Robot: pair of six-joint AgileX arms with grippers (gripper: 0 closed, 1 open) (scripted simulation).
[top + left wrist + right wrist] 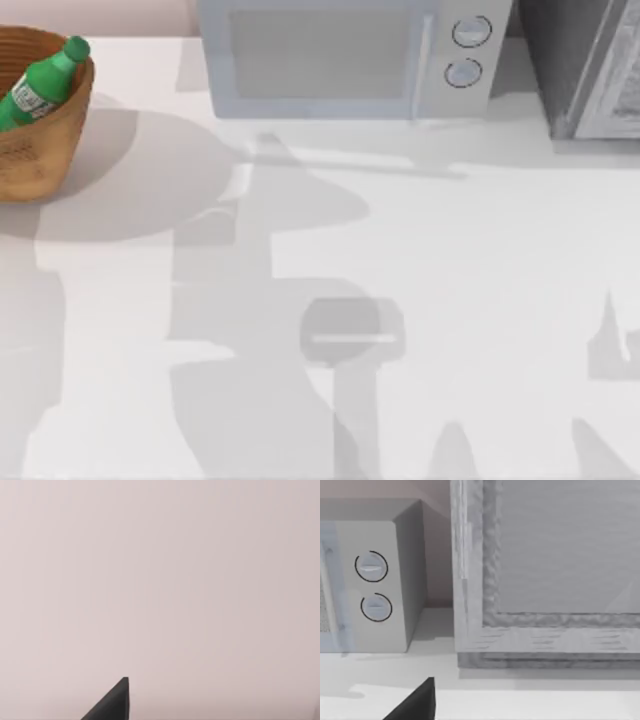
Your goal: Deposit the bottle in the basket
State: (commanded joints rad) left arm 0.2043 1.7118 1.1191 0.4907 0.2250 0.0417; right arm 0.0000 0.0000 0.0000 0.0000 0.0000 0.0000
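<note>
The green bottle [40, 85] lies tilted inside the wicker basket [45, 150] at the table's far left corner, its cap resting over the basket's right rim. Nothing is touching it. Both arms are held back from the table, casting shadows across it. In the left wrist view one dark finger [116, 705] of my left gripper shows against a plain pale wall, with nothing beside its inner face. In the right wrist view one dark finger [417, 702] of my right gripper shows the same way, over the white table in front of the appliances.
A white microwave [340, 55] with two round knobs stands at the back middle, also seen as the microwave [370, 580] in the right wrist view. A grey cabinet-like box [585, 65] fills the back right corner. The white tabletop [420, 260] stretches in front.
</note>
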